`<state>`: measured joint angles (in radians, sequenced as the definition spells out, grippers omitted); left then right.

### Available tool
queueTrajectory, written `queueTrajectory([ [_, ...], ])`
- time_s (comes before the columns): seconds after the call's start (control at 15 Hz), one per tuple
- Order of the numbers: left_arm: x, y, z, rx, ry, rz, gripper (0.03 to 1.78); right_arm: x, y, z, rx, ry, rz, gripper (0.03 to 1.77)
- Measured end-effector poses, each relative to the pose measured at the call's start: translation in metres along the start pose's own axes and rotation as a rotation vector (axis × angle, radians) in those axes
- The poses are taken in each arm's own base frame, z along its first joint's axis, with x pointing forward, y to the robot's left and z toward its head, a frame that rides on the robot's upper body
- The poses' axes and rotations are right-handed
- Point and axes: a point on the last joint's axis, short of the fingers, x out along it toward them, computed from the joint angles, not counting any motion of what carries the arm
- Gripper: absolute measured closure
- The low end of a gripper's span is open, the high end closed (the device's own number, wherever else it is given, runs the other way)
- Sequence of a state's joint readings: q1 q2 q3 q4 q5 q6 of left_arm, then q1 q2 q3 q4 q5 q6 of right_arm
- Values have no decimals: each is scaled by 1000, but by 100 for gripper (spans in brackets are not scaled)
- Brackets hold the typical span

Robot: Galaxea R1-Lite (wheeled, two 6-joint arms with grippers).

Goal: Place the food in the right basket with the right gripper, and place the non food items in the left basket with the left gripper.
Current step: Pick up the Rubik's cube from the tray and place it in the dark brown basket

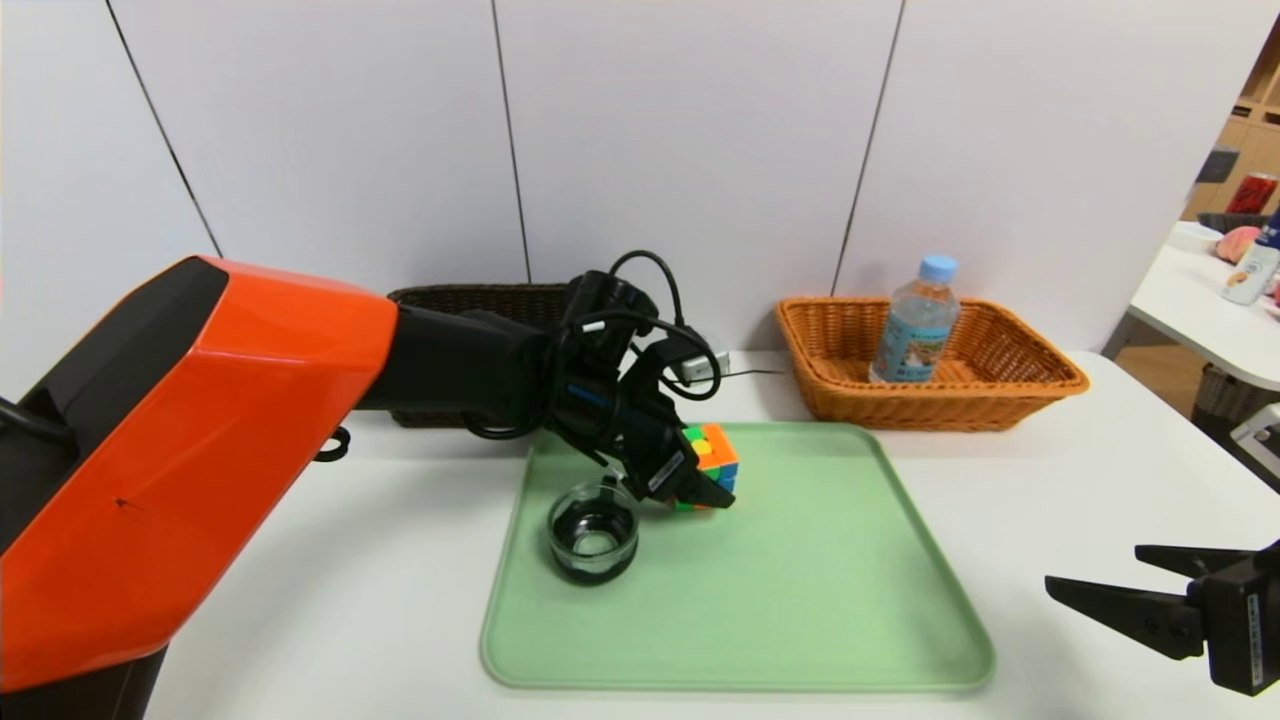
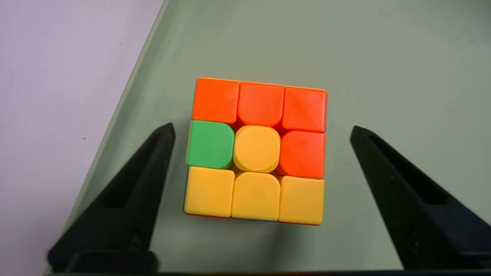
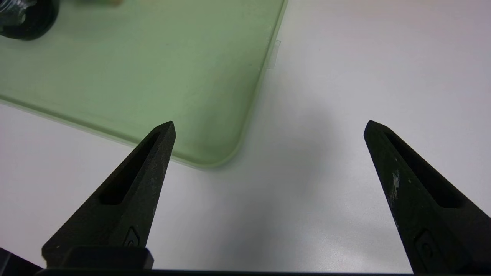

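A puzzle cube point(image 1: 716, 455) with orange, yellow and green tiles sits near the far left of the green tray point(image 1: 800, 600). My left gripper point(image 1: 700, 485) hangs over it, open, and the cube point(image 2: 256, 151) lies between its two black fingers point(image 2: 145, 172) without touching either. A dark glass cup point(image 1: 593, 531) stands on the tray just beside the gripper. A water bottle point(image 1: 914, 322) stands in the orange wicker basket point(image 1: 1040, 375) at the back right. The dark basket point(image 1: 470, 298) at the back left is mostly hidden by my left arm. My right gripper point(image 1: 1105, 580) is parked open over bare table point(image 3: 326, 172) by the tray's near right corner point(image 3: 215, 161).
A cable and small white box point(image 1: 700, 365) lie on the table behind the tray, between the baskets. Another table point(image 1: 1210, 300) with a bottle and other items stands at the far right. White wall panels close the back.
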<state>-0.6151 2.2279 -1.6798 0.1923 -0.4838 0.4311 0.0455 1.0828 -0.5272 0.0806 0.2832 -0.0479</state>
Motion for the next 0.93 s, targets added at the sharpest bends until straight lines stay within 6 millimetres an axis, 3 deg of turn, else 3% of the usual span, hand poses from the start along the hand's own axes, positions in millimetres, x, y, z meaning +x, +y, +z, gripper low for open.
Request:
queueTrajectory([
  [0.27, 6, 1, -6, 24, 17, -4, 82, 0, 0, 0, -1, -1, 1, 10],
  [0.6, 2, 1, -1, 25, 2, 3, 82, 0, 0, 2, -5, -15, 0, 10],
  [0.93, -32, -2, 22, 21, -67, 45, 82, -1, 0, 4, -7, -23, 0, 10],
])
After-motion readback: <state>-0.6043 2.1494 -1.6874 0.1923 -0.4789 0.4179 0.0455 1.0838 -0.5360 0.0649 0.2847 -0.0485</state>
